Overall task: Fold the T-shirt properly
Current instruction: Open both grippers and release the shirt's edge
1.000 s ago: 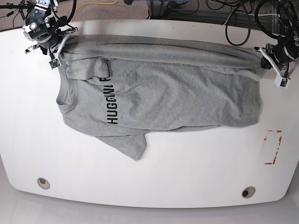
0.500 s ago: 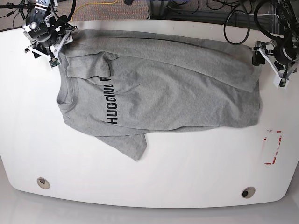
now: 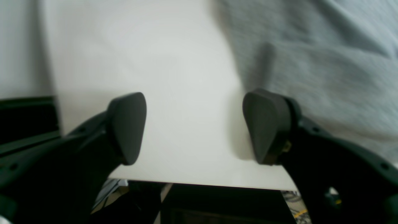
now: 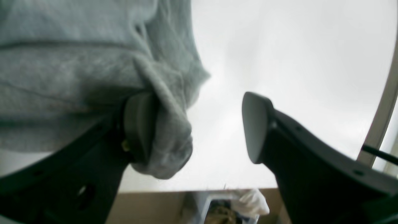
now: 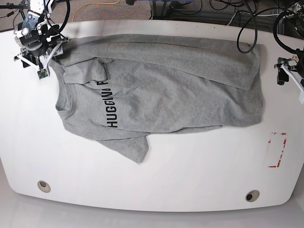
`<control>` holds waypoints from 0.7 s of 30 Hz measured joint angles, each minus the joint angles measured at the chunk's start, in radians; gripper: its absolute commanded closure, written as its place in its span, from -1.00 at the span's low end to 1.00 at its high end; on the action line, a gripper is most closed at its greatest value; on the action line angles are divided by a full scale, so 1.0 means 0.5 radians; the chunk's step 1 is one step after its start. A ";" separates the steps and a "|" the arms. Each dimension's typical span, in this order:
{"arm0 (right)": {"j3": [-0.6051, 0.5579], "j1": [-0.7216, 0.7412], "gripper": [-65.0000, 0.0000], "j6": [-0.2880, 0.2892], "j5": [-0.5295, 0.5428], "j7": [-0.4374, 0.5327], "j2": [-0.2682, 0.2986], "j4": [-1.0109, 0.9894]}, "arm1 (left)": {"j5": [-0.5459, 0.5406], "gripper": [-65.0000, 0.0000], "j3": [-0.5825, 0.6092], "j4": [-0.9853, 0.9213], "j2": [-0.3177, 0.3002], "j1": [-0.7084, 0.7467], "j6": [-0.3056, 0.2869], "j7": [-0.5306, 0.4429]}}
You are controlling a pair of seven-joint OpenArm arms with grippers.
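Observation:
The heather-grey T-shirt lies on the white table, its far part folded over towards me and black lettering showing at the left. My right gripper is at the shirt's far left corner. In the right wrist view it is open, with a fold of shirt draped against one finger. My left gripper is off the shirt's right edge. In the left wrist view it is open and empty over bare table, with the shirt beside it.
A red-marked rectangle is on the table at the right. Two round holes sit near the front edge. Cables hang at the table's far edge behind the shirt.
Both grippers have let go of the shirt's folded edge and moved outwards, the left one clear of the shirt. The folded layer now lies flat towards the far edge.

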 measured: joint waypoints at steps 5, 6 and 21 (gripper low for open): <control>-0.001 0.066 -0.21 0.000 0.000 0.006 -0.019 0.002 | -0.076 -0.49 0.001 -0.002 0.017 -0.046 -0.035 -0.011; -0.008 0.065 -0.22 0.000 -0.002 0.007 -0.022 0.002 | -0.080 -0.49 0.002 -0.002 0.049 -0.050 -0.035 -0.037; 0.003 -0.218 -0.22 0.001 -0.017 -0.028 -0.014 0.001 | -0.077 -0.49 0.008 -0.014 0.163 0.002 -0.040 -0.012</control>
